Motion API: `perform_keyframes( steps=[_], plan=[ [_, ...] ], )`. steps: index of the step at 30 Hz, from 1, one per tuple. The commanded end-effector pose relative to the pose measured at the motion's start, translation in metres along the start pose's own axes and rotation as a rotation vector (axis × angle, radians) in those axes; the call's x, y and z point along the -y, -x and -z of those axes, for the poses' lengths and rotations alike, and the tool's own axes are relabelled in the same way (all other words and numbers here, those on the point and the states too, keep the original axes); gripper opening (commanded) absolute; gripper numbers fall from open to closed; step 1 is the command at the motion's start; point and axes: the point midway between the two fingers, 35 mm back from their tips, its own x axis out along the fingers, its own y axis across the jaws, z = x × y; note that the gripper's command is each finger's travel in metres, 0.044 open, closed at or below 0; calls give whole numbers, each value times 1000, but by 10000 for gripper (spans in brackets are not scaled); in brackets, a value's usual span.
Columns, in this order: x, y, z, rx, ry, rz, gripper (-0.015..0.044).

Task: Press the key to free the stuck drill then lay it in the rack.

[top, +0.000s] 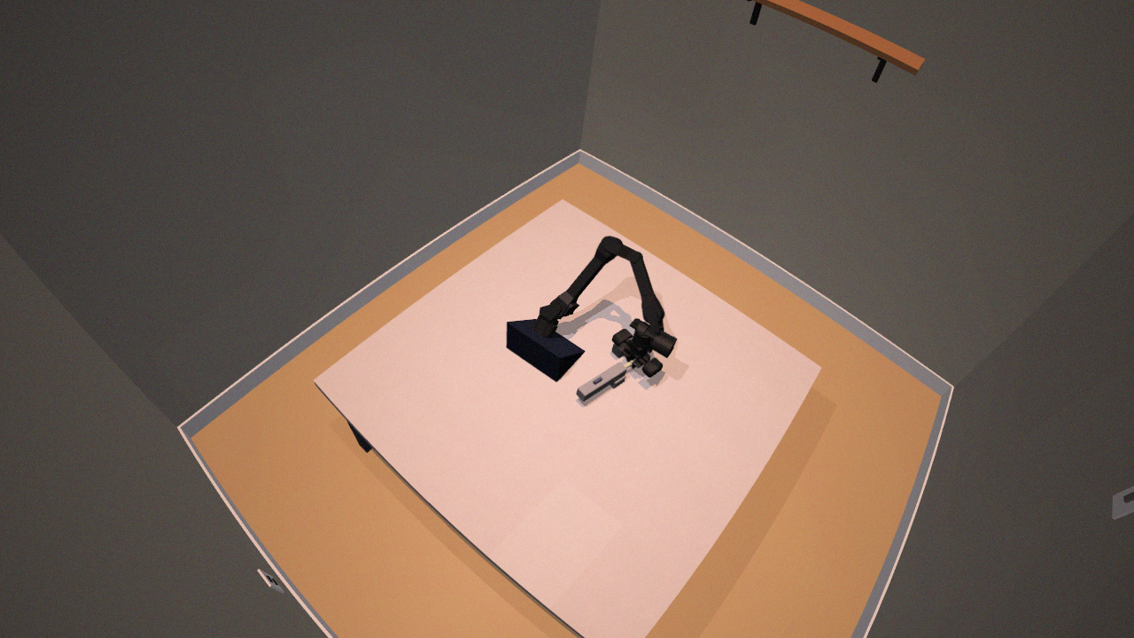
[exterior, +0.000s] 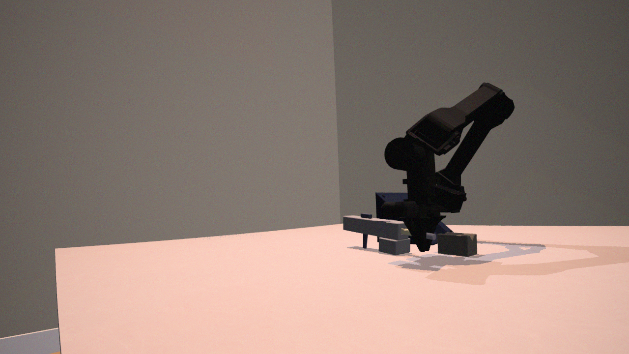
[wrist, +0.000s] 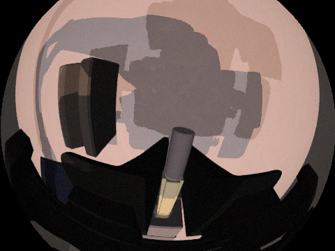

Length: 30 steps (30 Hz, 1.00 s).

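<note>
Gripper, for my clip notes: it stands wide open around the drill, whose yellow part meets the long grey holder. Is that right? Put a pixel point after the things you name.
Not quite: the gripper (top: 633, 361) (exterior: 423, 249) (wrist: 173, 143) is shut on the drill (top: 628, 365) (exterior: 431, 236) (wrist: 181, 148), as the wrist view shows. The drill's yellow part does meet the long grey holder (top: 604, 380) (exterior: 362, 225) (wrist: 164, 231).

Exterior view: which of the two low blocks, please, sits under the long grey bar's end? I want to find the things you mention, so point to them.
The lighter block (exterior: 394, 246) (top: 617, 383); the darker block (exterior: 455, 244) (wrist: 102, 108) stands apart from the bar (exterior: 364, 225) (top: 596, 384).
</note>
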Motion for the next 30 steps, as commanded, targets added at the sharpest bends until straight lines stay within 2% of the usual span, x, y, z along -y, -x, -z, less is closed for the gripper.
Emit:
perform_keyframes(
  steps=[1, 30],
  plan=[
    [-2, 0, 1, -1, -2, -4, 0],
    [2, 0, -34, 1, -2, -4, 0]
  ],
)
